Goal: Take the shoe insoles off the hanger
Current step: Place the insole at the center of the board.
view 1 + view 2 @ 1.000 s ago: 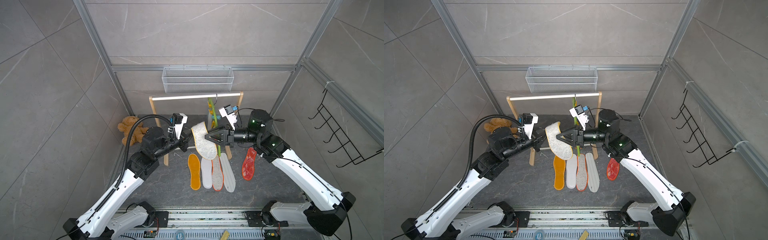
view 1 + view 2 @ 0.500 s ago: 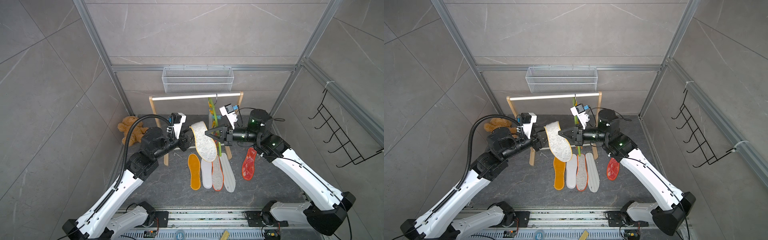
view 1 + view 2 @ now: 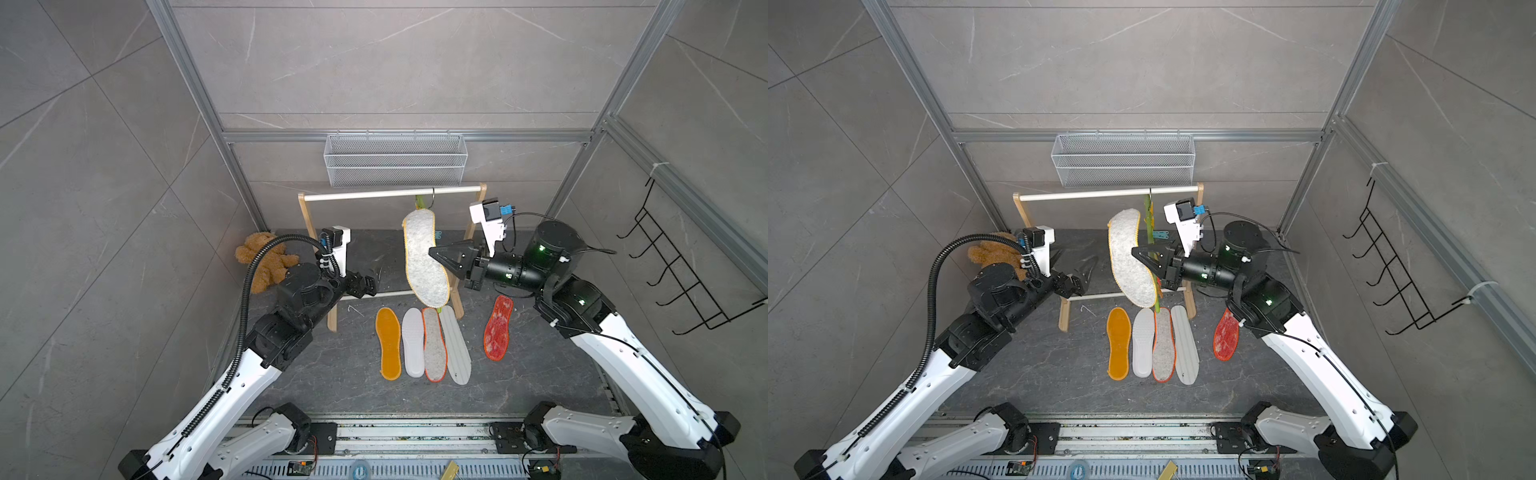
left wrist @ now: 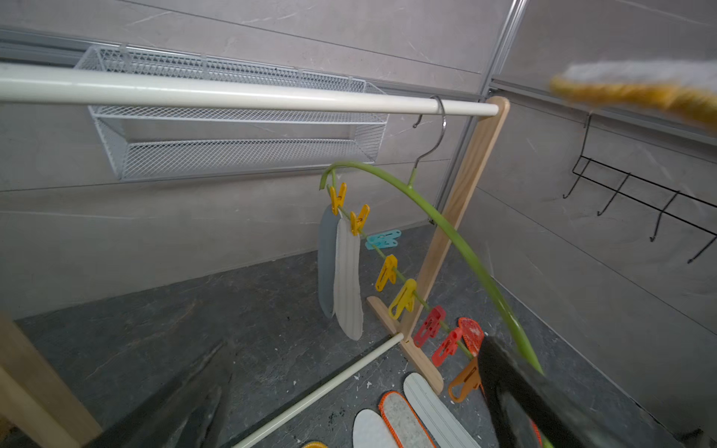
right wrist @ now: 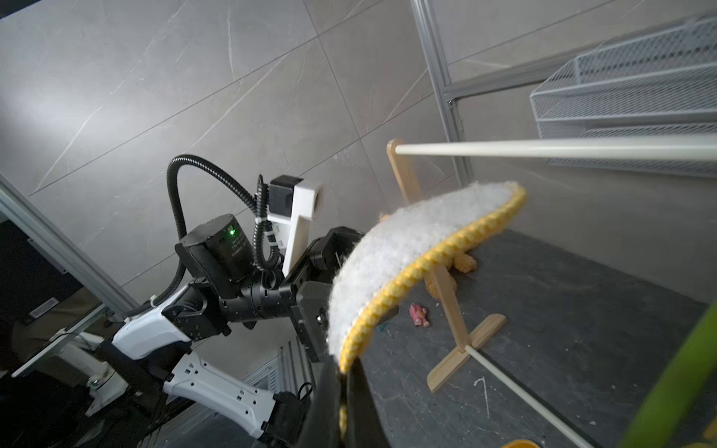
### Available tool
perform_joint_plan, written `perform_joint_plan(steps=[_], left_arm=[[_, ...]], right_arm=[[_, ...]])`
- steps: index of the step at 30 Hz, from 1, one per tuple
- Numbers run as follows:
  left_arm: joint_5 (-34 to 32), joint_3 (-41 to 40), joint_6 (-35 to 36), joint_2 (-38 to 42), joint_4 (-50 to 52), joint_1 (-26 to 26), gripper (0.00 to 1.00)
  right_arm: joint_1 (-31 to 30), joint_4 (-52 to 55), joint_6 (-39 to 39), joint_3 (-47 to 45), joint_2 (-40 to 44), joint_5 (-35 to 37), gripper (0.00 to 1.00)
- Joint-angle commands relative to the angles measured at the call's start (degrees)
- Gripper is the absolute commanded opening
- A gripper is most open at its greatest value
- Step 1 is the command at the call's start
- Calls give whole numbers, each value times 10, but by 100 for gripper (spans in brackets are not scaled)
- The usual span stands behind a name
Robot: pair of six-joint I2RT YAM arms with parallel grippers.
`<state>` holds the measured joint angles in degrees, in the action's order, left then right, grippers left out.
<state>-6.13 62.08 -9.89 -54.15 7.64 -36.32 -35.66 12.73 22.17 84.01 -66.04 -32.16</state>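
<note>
My right gripper (image 3: 435, 252) is shut on the edge of a beige-grey felt insole with a yellow rim (image 3: 424, 257), holding it in the air in front of the hanger; its jaws pinch the yellow rim (image 5: 351, 349). My left gripper (image 3: 368, 286) stands open and empty, left of that insole. The lime-green hanger (image 4: 446, 229) hangs from the rail by its hook. A blue-grey insole (image 4: 326, 263) and a pale striped insole (image 4: 347, 279) are clipped to it. On the floor lie orange-yellow (image 3: 388, 343), white (image 3: 412, 343), orange-rimmed grey (image 3: 434, 345), striped (image 3: 455, 349) and red mesh (image 3: 497, 328) insoles.
The wooden rack with its white rail (image 3: 390, 193) stands mid-floor, a white wire basket (image 3: 395, 160) on the wall behind it. A teddy bear (image 3: 266, 266) sits at the back left. Black wire hooks (image 3: 685, 282) line the right wall. A blue clip (image 4: 383, 239) is clipped to the green hanger.
My left gripper has opened, let go of the felt insole and drawn back to the left. My right gripper has shut on the insole's rim and now holds it alone.
</note>
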Motion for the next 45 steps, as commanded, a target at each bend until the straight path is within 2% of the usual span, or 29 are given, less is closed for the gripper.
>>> perform_joint_plan(steps=[1,5,8,11,14,21,31,37,45], left_arm=[[-65,-27,-38,11,-5,5,99],[-66,-72,-74,13,-15,9,99],[-64,-105,-101,13,-32,9,99],[-61,-132,-124,10,-49,9,99],[-56,-150,-143,2,-62,8,99],[-32,-167,-173,-27,-77,9,98],[-16,-181,-182,-40,-83,10,98],[-10,-184,-186,-51,-87,12,98],[1,-182,-193,-72,-97,12,98]], right_arm=[[2,30,-65,17,40,123,0],[8,28,-96,-14,88,302,0],[14,20,-112,-44,117,408,0],[28,16,-119,-79,133,485,0],[64,18,-97,-110,134,507,0],[231,10,33,-189,99,357,0],[401,-42,129,-238,-103,88,0],[414,-55,117,-204,-243,5,0],[413,-95,137,-195,-339,-9,0]])
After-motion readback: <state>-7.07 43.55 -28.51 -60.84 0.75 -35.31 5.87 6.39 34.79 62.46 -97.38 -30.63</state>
